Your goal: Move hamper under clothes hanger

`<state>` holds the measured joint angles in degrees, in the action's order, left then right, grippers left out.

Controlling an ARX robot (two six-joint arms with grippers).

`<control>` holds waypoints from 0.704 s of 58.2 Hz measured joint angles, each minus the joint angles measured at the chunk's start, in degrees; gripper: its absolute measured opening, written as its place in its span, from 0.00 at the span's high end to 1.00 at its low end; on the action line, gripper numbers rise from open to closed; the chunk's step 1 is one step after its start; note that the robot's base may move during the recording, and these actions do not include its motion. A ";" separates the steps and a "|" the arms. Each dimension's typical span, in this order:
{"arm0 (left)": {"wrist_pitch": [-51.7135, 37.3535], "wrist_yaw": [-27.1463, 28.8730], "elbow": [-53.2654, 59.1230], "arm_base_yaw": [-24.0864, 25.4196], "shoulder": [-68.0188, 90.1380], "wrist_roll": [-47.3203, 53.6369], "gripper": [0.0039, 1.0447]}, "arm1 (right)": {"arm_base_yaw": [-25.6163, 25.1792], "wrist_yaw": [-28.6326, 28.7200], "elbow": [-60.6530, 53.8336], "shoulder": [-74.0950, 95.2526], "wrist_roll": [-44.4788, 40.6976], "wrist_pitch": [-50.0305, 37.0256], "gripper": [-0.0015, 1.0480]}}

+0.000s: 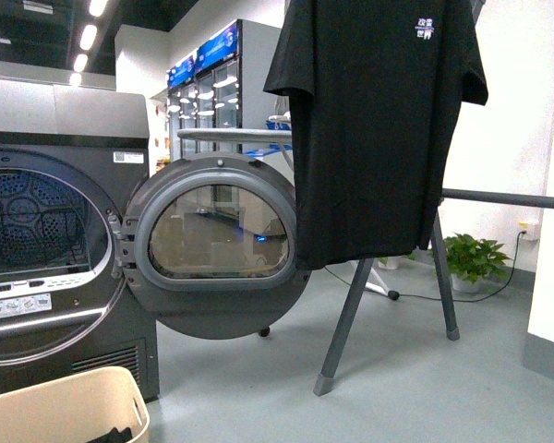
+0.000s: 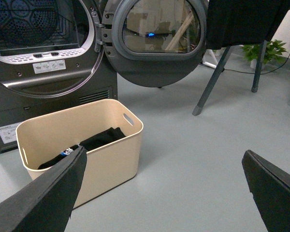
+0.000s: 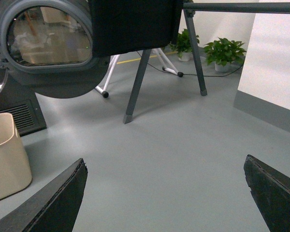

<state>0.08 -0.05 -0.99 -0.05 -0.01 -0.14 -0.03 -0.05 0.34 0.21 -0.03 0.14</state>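
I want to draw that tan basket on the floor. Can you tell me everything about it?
The hamper is a beige rectangular bin that looks like smooth plastic, with rounded corners, a rolled rim and a slot-shaped handle cut-out in each end wall. It stands upright on the grey floor, close in front of the dark dryer and well apart from the clothes hanger. It has no lid, and dark clothes lie in the bottom.

A dark-grey dryer [image 1: 46, 120] stands with its round door [image 1: 217, 245] swung open, a potted plant [image 1: 471, 258] by the wall.
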 joint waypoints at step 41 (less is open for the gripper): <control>0.00 0.00 0.00 0.00 0.07 0.00 0.06 | 0.00 0.11 0.00 0.00 0.00 0.07 0.08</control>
<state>0.08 -0.05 -0.99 -0.05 0.05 -0.14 -0.03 0.05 0.34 0.21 -0.03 0.21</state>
